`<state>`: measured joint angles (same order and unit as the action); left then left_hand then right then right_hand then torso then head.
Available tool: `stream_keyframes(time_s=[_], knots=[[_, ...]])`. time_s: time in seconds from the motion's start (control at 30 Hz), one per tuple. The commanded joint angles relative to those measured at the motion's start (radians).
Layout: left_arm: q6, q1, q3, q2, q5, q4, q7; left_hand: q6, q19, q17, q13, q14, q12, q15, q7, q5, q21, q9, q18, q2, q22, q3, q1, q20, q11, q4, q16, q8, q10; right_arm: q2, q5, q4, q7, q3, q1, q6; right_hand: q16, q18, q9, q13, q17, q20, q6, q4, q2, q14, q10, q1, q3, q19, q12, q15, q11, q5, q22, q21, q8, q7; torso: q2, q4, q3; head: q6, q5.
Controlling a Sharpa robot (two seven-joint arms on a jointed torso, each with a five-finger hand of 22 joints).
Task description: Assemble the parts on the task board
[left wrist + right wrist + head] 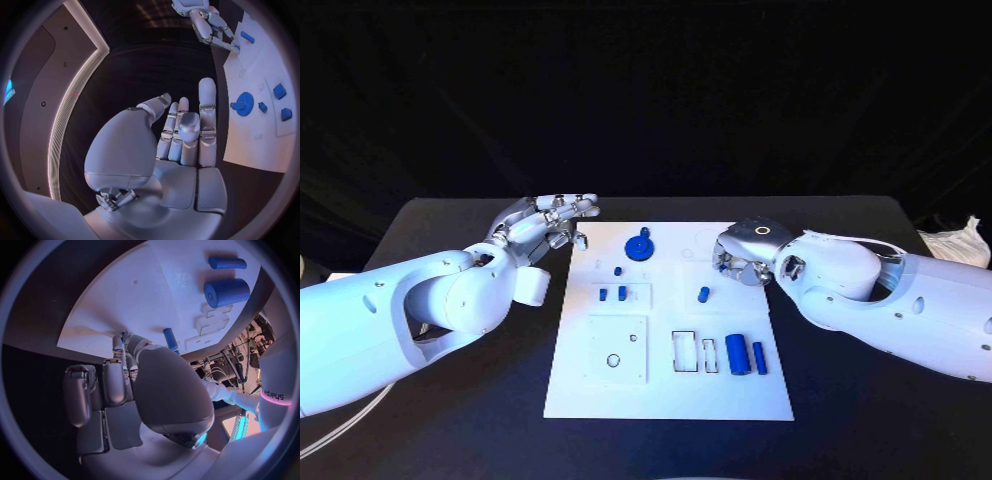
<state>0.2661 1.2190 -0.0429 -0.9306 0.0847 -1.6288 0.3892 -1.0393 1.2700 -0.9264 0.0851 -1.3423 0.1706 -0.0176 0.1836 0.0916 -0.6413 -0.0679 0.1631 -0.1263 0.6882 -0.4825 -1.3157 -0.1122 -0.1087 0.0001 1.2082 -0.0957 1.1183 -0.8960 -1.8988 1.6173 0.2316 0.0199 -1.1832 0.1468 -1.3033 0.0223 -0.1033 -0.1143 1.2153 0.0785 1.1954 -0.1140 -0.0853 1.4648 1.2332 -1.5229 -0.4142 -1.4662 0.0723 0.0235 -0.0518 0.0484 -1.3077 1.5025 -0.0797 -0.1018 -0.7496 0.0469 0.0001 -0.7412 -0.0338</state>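
The white task board (pixel 668 390) lies mid-table. On it are a blue gear (pixel 640 247), two small blue blocks (pixel 612 294), a short blue peg (pixel 704 294), a thick blue cylinder (pixel 737 354) and a thin one (pixel 760 357). My left hand (pixel 548 220) hovers off the board's far left corner, fingers loosely apart and holding nothing (pixel 175 140). My right hand (pixel 740 262) is at the board's right edge, with its fingers curled above the board (pixel 144 290). A small blue piece (pixel 117 342) shows pinched at its fingertips, close to the peg (pixel 170 338).
A raised square plate (pixel 616 348) and rectangular slots (pixel 685 351) occupy the board's near half. A crumpled white bag (pixel 956 240) lies at the table's right edge. Black tabletop (pixel 459 225) runs around the board.
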Motion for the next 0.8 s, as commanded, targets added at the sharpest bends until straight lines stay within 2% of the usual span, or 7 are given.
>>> stream_keyframes(time_s=[0.03,0.43,0.6,0.8], knots=[[-0.012,0.000,0.000,0.000,0.004,-0.002,0.002,0.009,0.000,0.002,0.002,0.004,0.005,-0.001,0.000,-0.003,0.004,0.001,0.018,0.006,-0.002,0.003,-0.006,-0.002,0.000,-0.006,-0.002,-0.002,-0.007,-0.003,-0.015,0.012,0.008,-0.003,0.000,0.046,0.006,-0.001,0.000,-0.001,-0.001,-0.006,0.008,0.004,0.011,0.054,0.019,0.002,-0.006,-0.067,0.000,0.007,0.009,0.002,-0.177,0.006,-0.001,0.001,0.000,0.0006,-0.0012,0.001,-0.001],[-0.012,0.000,0.000,-0.001,0.004,-0.002,0.000,0.018,0.001,0.005,0.002,0.005,0.011,-0.004,0.004,-0.003,0.006,0.001,0.018,0.006,-0.003,0.007,-0.005,-0.003,-0.003,-0.009,-0.001,-0.001,-0.020,-0.025,-0.001,0.041,0.009,-0.013,-0.002,0.053,0.007,-0.001,-0.001,0.002,-0.004,-0.006,0.008,0.006,0.008,0.053,0.019,0.011,-0.009,-0.067,-0.003,0.006,0.008,0.002,-0.176,0.006,0.000,-0.001,0.001,-0.0002,-0.0009,0.000,0.000],[-0.011,0.000,0.000,-0.002,0.004,-0.001,0.000,0.020,0.002,0.006,0.002,0.006,0.013,-0.004,0.005,-0.003,0.006,0.001,0.018,0.006,-0.004,0.008,-0.005,-0.004,-0.004,-0.009,-0.001,-0.001,-0.024,-0.049,0.014,0.083,0.007,-0.019,-0.004,0.059,0.007,-0.001,-0.002,0.002,-0.003,-0.006,0.008,0.006,0.007,0.053,0.020,0.012,-0.010,-0.068,-0.004,0.006,0.007,0.002,-0.177,0.006,0.000,-0.001,0.000,0.0009,-0.0011,-0.001,-0.001],[-0.012,0.000,0.000,-0.002,0.004,0.000,0.001,0.024,0.002,0.007,0.002,0.007,0.015,-0.005,0.006,-0.003,0.007,0.001,0.018,0.006,-0.004,0.009,-0.004,-0.005,-0.005,-0.010,-0.001,0.000,-0.028,-0.063,0.028,0.159,-0.006,-0.026,-0.005,0.105,0.007,-0.001,-0.002,0.003,-0.004,-0.006,0.007,0.009,0.006,0.053,0.020,0.013,-0.012,-0.068,-0.005,0.006,0.007,0.002,-0.177,0.006,0.001,-0.001,0.001,-0.0011,-0.0011,0.000,0.007]])
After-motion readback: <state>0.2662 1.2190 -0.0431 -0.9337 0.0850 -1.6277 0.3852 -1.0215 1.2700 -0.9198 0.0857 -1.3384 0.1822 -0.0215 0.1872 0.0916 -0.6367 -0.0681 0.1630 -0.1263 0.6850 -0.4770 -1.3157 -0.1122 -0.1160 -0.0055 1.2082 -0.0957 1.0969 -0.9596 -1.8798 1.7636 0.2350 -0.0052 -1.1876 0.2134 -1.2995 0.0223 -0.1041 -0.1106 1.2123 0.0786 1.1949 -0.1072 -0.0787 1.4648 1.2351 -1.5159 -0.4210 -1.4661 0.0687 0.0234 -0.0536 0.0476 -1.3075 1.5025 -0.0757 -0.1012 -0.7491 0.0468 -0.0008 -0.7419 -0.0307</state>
